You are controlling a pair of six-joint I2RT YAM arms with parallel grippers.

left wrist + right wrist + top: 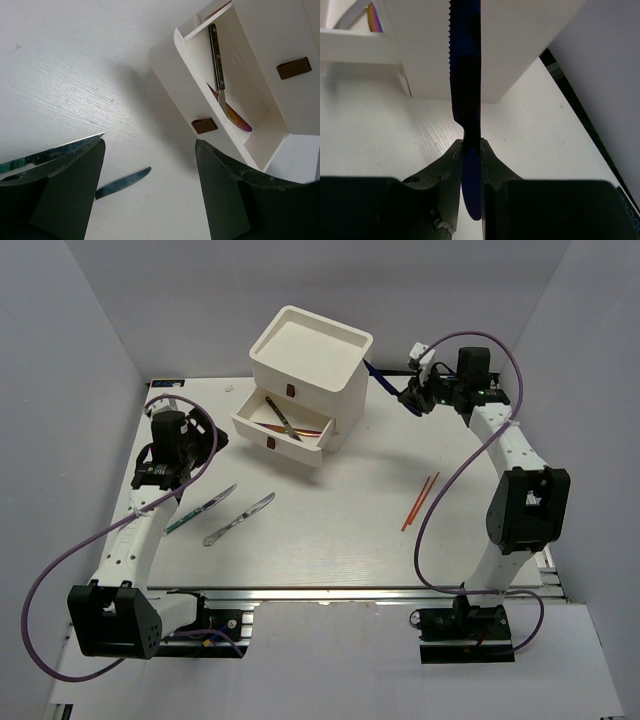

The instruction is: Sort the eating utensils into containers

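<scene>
Knife (465, 75), dark blue, serrated, pinched near handle by right gripper (471, 146), blade leading ahead toward drawer unit (530, 45), probably for drop-off; left gripper (150, 145) spread wide, empty, over two table knives (122, 182), likely next pick, open drawer (186, 65) ahead-right

No legible text, label, brand, number or sign in any of the three views.
</scene>
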